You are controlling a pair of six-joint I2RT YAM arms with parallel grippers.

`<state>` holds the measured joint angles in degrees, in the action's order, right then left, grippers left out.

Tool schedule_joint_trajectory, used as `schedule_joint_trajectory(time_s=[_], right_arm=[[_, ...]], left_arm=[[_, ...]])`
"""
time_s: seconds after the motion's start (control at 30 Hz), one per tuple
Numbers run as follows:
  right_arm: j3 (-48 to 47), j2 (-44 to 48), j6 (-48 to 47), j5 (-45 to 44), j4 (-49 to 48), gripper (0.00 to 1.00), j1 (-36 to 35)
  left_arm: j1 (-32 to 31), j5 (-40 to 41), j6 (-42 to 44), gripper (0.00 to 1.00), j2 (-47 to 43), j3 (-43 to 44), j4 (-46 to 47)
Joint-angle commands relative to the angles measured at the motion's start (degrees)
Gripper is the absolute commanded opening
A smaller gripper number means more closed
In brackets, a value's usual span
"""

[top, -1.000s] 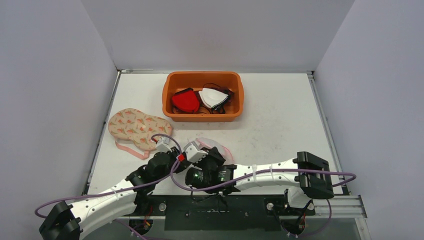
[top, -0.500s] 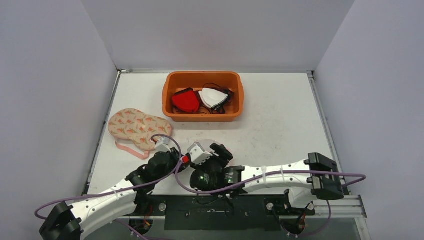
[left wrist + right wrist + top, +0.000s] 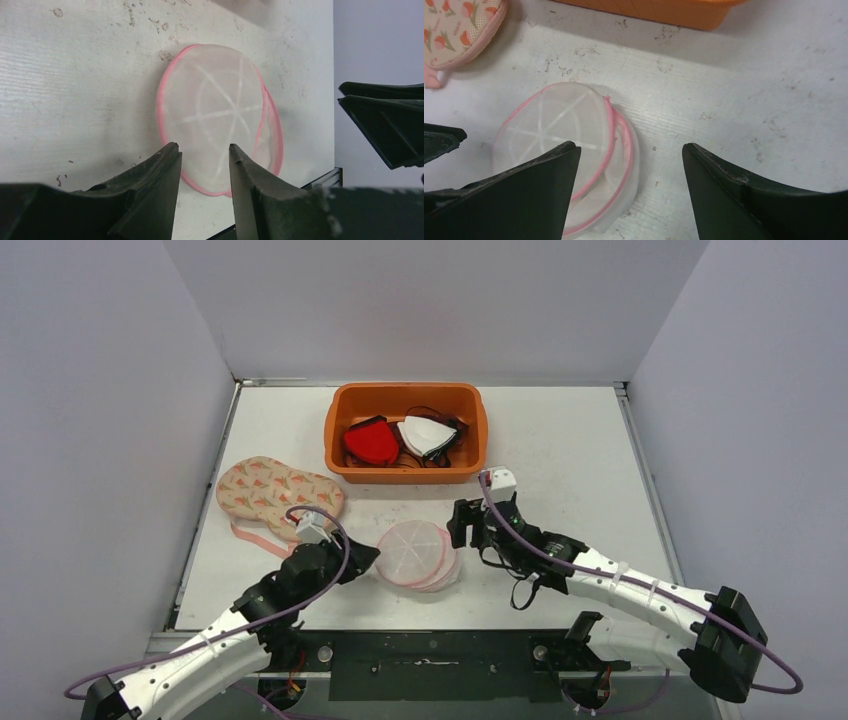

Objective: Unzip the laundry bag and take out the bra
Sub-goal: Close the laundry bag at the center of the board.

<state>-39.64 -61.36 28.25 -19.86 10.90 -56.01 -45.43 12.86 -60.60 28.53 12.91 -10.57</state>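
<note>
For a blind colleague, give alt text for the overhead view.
A round pink-rimmed mesh laundry bag lies on a white table between the open left hand and right hand. Behind sits an orange bin holding a red bra and white bra; a padded floral item lies at left.

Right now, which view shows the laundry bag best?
Left wrist: the laundry bag is close and central, with pink rim and mesh ribs clear and only its near edge hidden. Top external shows it whole but small; right wrist shows it partly blocked.

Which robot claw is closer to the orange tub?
Right. The right claw sits just short of the orange tub; the left claw is farther off, beside the mesh bag.
</note>
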Motion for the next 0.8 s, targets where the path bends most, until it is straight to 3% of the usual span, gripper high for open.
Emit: schedule_joint_trajectory(time_s=[0.0, 0.37, 0.77], right_arm=[[6.38, 1.9, 11.34, 22.36, -13.11, 0.76, 8.23], [9.87, 1.85, 16.05, 28.27, -19.53, 0.73, 10.54], [9.78, -6.11, 17.12, 33.12, -23.77, 0.68, 10.05]], left_arm=[[0.6, 0.86, -0.14, 0.39, 1.0, 2.98, 2.1], [1.57, 1.22, -0.34, 0.44, 8.17, 4.35, 2.3], [2.62, -2.94, -0.75, 0.43, 12.16, 0.84, 8.64]])
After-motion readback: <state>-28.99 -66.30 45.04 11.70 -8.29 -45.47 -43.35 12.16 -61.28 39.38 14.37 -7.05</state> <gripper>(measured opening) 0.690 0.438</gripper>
